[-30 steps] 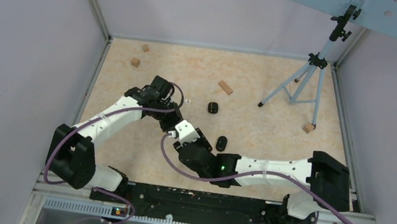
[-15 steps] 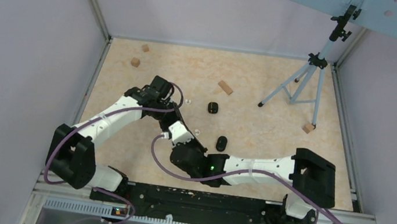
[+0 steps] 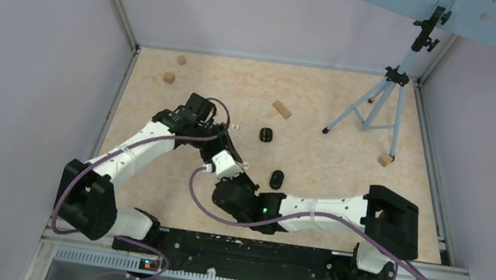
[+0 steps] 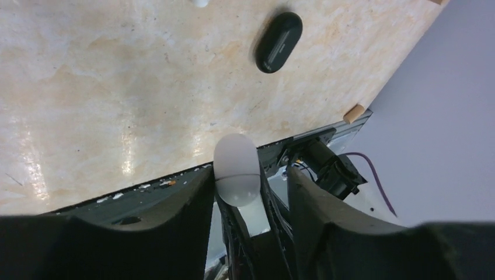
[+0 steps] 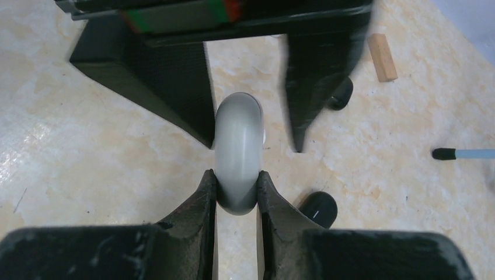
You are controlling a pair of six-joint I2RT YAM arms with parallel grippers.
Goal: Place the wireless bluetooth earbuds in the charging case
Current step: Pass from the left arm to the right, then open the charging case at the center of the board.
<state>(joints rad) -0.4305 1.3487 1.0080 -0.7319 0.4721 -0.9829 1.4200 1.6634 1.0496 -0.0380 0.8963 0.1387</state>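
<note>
Case (image 5: 236,153) sharp in R gripper (image 5: 236,182)

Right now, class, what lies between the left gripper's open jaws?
The white charging case, clamped by the right gripper; both wrist views show it.

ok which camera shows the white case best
Right wrist: the white case sits dead centre, pinched edge-on in the right tool, with the left tool spread around it. The left wrist view shows only its rounded end and seam. From the top view the arms almost hide it.
</note>
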